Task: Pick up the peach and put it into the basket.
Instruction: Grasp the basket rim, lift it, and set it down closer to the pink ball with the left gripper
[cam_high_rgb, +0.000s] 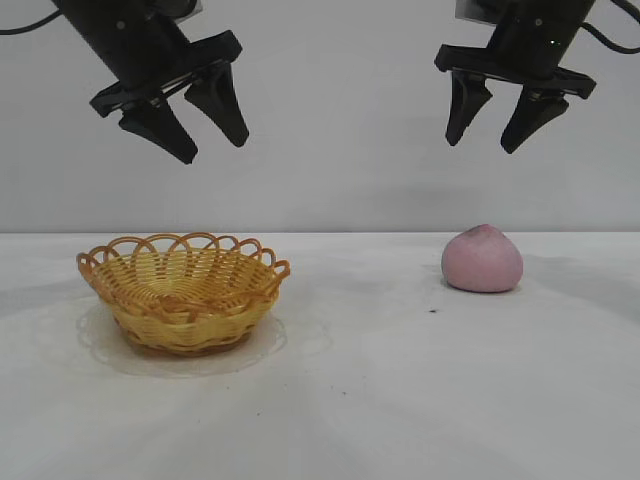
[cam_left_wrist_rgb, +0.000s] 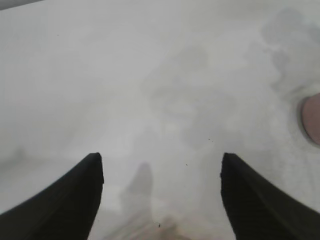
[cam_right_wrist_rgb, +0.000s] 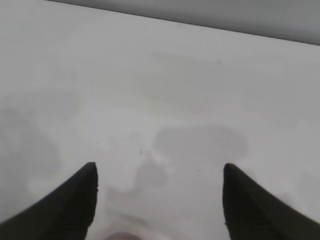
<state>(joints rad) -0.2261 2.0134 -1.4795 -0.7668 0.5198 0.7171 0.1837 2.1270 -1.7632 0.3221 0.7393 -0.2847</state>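
The pale pink peach (cam_high_rgb: 482, 260) sits on the white table at the right. The yellow-orange wicker basket (cam_high_rgb: 183, 292) stands at the left, empty. My right gripper (cam_high_rgb: 490, 135) hangs open and empty high above the peach. My left gripper (cam_high_rgb: 214, 142) hangs open and empty high above the basket. In the left wrist view the open gripper (cam_left_wrist_rgb: 161, 165) frames bare table, and the peach (cam_left_wrist_rgb: 312, 118) shows at the picture's edge. In the right wrist view the open gripper (cam_right_wrist_rgb: 159, 172) frames bare table, with a sliver of the peach (cam_right_wrist_rgb: 122, 235) at the picture's edge.
The white table (cam_high_rgb: 380, 400) stretches between basket and peach, with a grey wall behind. A small dark speck (cam_high_rgb: 432, 311) lies on the table in front of the peach.
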